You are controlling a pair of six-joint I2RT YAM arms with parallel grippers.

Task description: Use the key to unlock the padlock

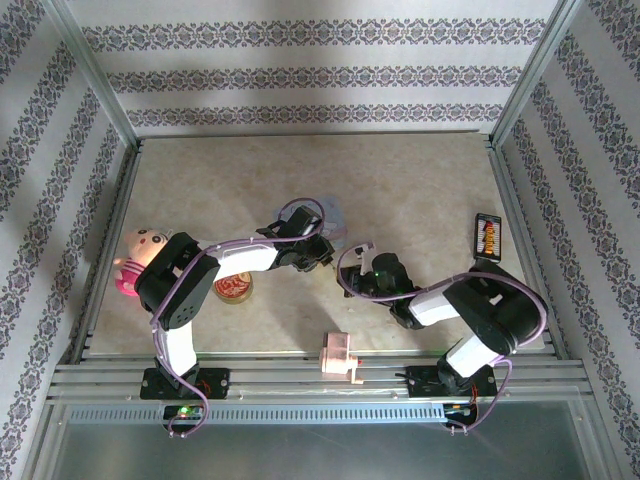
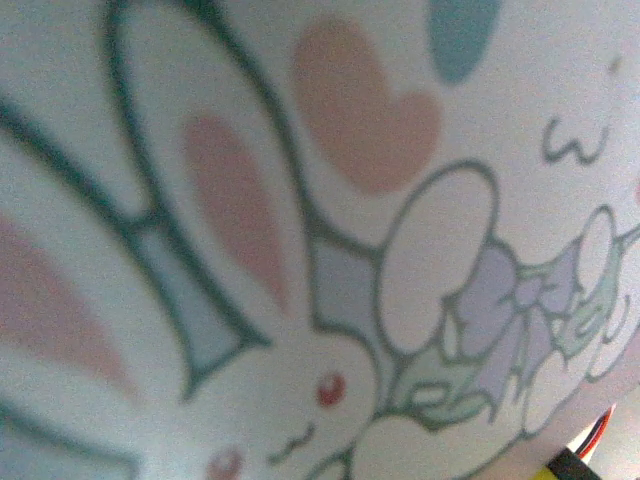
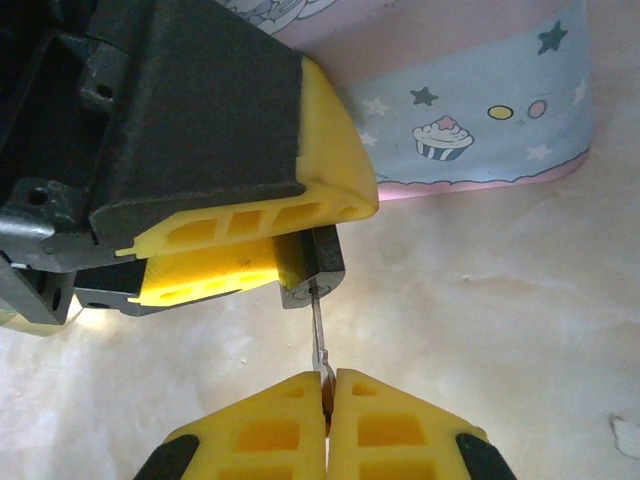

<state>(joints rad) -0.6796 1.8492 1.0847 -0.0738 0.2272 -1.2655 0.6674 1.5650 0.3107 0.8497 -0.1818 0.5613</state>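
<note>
While tight on the key (image 3: 317,335), right gripper (image 3: 328,388) over mottled beige tabletop (image 1: 420,190); left gripper (image 3: 310,238) tight on padlock (image 3: 324,262); floral-striped walls (image 1: 300,75).

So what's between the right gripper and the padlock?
Just the thin key: it is pinched in the right gripper and its tip reaches up to the padlock. The right wrist view shows it.

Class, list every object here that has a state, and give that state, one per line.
left gripper: shut on padlock.
right gripper: shut on key.
padlock: shackle hidden, locked or not unclear.
key: tip in the padlock.
pale blue tin: open or closed, cannot tell.
</note>
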